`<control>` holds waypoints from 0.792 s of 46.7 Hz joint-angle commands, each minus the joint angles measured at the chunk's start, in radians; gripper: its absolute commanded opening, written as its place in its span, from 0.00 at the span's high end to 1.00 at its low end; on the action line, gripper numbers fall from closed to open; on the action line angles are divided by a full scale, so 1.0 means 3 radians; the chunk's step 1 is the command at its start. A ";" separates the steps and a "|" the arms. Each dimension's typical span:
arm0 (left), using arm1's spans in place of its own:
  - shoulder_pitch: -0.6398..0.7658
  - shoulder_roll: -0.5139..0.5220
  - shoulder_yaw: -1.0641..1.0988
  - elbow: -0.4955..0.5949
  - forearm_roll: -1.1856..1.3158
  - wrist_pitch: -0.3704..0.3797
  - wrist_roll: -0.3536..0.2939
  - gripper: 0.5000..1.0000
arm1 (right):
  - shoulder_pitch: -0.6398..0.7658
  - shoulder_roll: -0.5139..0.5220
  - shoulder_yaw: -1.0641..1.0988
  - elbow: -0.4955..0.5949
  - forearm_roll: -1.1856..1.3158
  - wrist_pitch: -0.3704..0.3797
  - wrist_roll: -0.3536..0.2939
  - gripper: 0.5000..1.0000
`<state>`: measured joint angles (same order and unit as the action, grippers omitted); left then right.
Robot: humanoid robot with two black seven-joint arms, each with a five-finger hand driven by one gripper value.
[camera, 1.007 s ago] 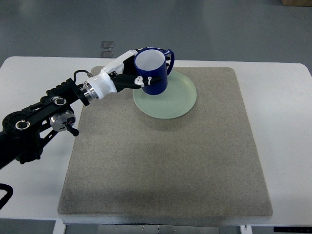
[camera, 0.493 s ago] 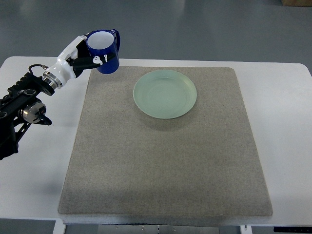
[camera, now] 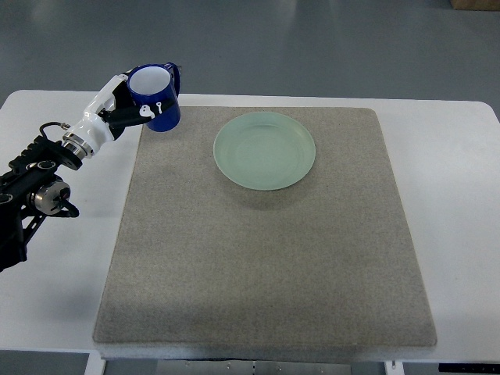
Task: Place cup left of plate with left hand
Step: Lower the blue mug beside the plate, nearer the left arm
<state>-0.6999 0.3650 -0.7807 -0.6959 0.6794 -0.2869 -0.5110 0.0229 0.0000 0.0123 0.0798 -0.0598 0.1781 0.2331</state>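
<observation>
A dark blue cup point(camera: 156, 98) with a white inside is held upright at the mat's far left corner, well left of the pale green plate point(camera: 265, 150). My left hand point(camera: 125, 105) is shut on the cup, its black fingers wrapped round the side; the handle points away to the right. I cannot tell whether the cup touches the surface or hangs above it. The black left arm point(camera: 35, 187) comes in from the left edge. The plate lies bare on the far middle of the mat.
A grey felt mat point(camera: 266, 234) covers most of the white table point(camera: 461, 195). A small clear bracket point(camera: 171, 74) sits on the floor past the table's far edge.
The cup has travelled left from over the plate's far left rim to the mat's far left corner, then dropped slightly lower and left. The plate now lies fully uncovered.
</observation>
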 commanded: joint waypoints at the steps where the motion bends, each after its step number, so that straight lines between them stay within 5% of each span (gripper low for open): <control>1: 0.0027 0.0000 0.0005 0.0024 -0.0010 0.0005 0.0001 0.47 | 0.0000 0.0000 0.0000 0.0000 0.0000 0.0000 0.0000 0.14; 27: 0.0175 -0.0158 0.0041 0.0249 -0.0010 0.0026 0.0001 0.42 | 0.0000 0.0000 0.0000 0.0000 0.0000 0.0000 0.0000 0.14; 37: 0.0196 -0.0163 0.0051 0.0249 -0.0010 0.0138 0.0001 0.30 | 0.0000 0.0000 0.0000 0.0000 0.0000 0.0000 0.0000 0.14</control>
<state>-0.6418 0.3166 -0.7656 -0.6212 0.6765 -0.2538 -0.5109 0.0230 0.0000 0.0123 0.0798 -0.0598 0.1778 0.2331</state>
